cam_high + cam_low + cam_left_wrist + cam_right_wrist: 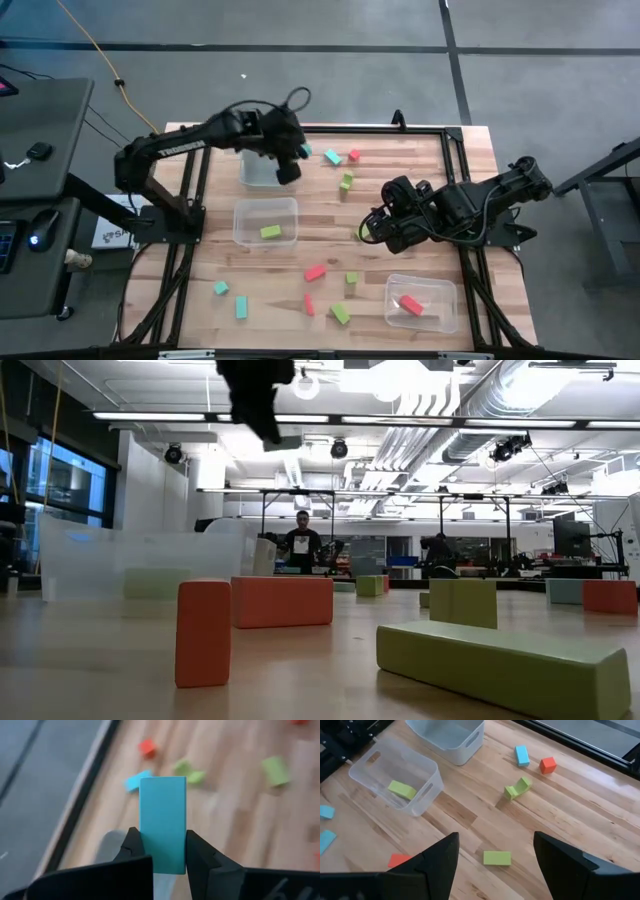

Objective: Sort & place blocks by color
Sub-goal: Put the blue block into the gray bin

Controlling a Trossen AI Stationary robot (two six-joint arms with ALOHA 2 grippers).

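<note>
Wood table, open lab behind, a person [301, 546] far off. My left claw [163, 854] clamps a cyan bar [162, 830], held above the far bin [258, 170]. Best release: centre over the bin, lower, then open. My right claw [494, 851] gapes empty over a green block [497, 858].

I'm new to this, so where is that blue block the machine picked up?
The blue block is clamped in the left hand, raised at the table's far left, over the edge of the far bin.
</note>
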